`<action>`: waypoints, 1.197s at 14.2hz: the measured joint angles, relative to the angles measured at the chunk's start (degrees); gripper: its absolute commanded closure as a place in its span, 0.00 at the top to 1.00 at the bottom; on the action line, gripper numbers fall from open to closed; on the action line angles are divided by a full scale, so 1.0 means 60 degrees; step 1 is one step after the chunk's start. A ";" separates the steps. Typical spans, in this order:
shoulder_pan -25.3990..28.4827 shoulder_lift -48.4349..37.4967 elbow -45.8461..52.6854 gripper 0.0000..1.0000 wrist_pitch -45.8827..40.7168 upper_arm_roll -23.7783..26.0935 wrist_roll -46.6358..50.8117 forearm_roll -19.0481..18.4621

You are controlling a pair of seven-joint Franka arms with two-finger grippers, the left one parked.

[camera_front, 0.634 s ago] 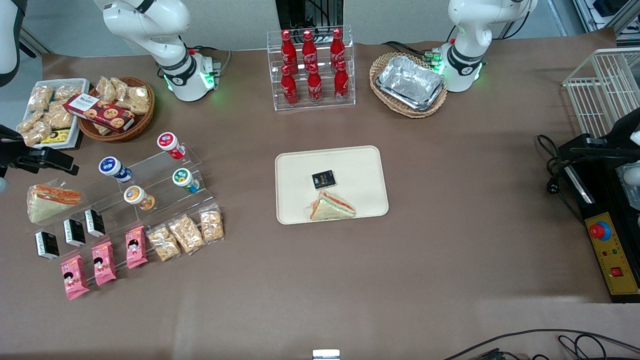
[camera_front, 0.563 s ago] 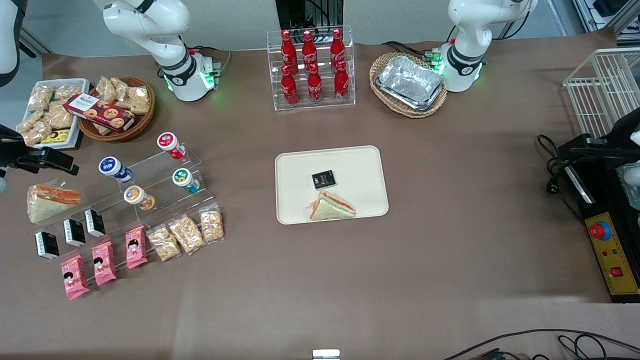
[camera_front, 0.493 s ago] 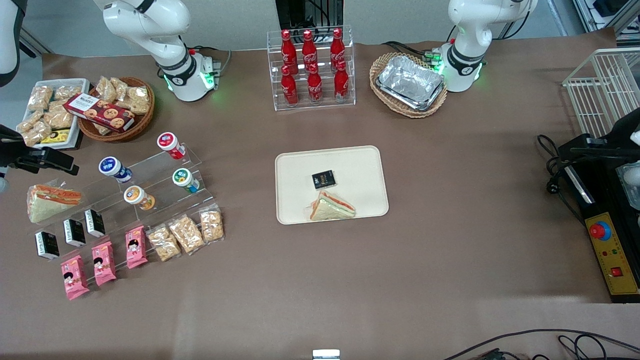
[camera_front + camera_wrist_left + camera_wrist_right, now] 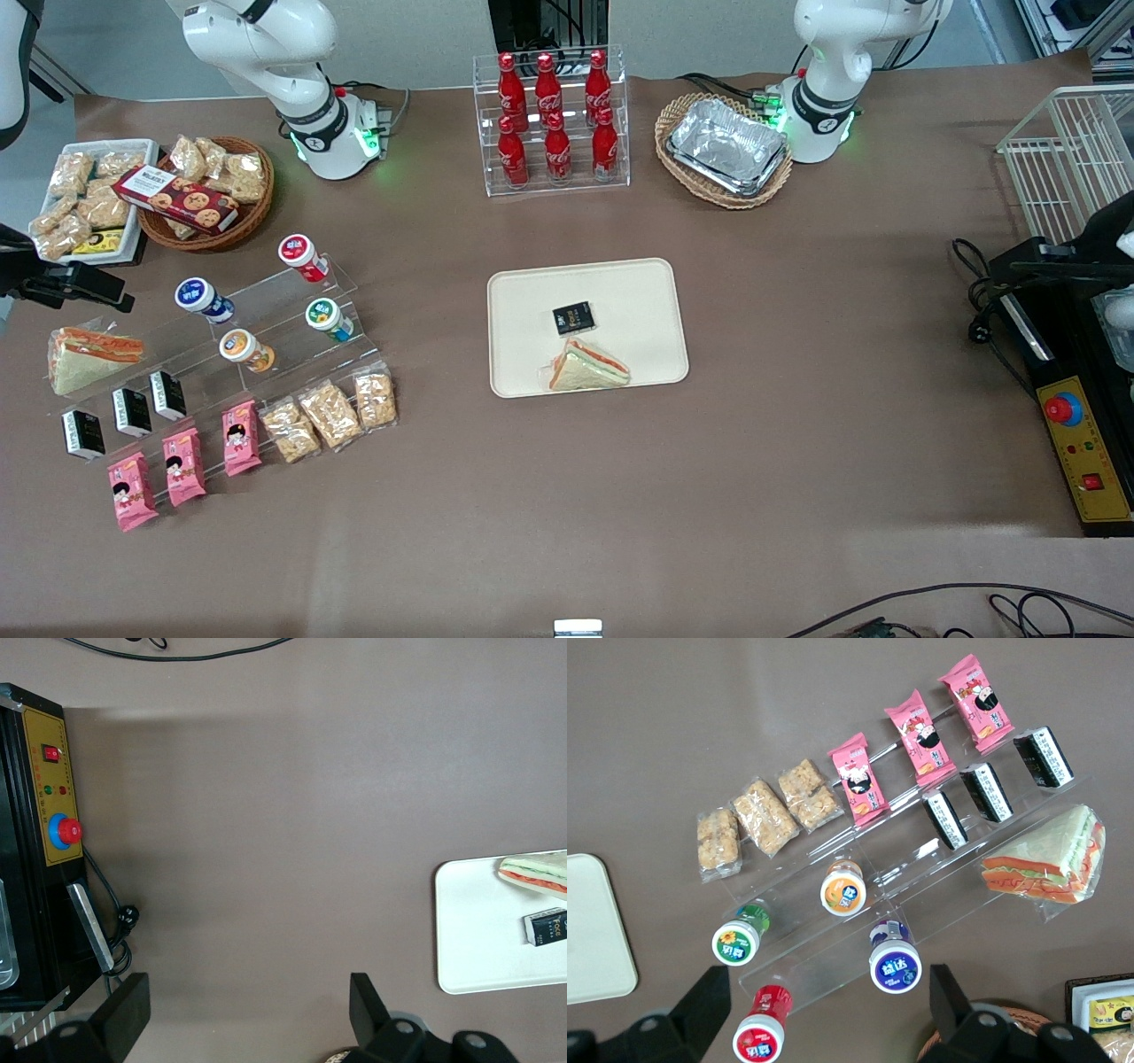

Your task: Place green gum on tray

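the gripper (image 4: pixel 66 285) hangs with its fingers apart and nothing between them, at the working arm's end of the desk, above the stepped rack. the green gum (image 4: pixel 326 316) stands on the clear stepped rack (image 4: pixel 266 332), between the red-lidded canister (image 4: pixel 299 253) and the snack bags. the tray (image 4: pixel 638 292) lies mid-desk, well apart from the gum, carrying 1 dark packet (image 4: pixel 573 318) and 1 sandwich (image 4: pixel 586 368).

On the bench (image 4: pixel 797 443), the green gum (image 4: pixel 324 315) sits on a stepped stand (image 4: pixel 266 297), at nine o'clock from the tray (image 4: pixel 638 292). The jaws hover at nine o'clock from the gum.
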 measured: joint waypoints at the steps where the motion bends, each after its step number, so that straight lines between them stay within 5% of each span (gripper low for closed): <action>1: 0.0006 0.0000 0.0003 1.00 0.0001 0.0006 0.0000 0.0000; 8: 0.0031 -0.0106 0.0077 1.00 0.0021 0.0154 -0.0013 0.0088; 13: 0.0091 -0.0461 -0.0086 1.00 -0.0147 0.1551 0.1984 0.0304; 17: 0.0142 -0.1590 -0.1839 1.00 0.0479 0.2500 0.2518 0.0305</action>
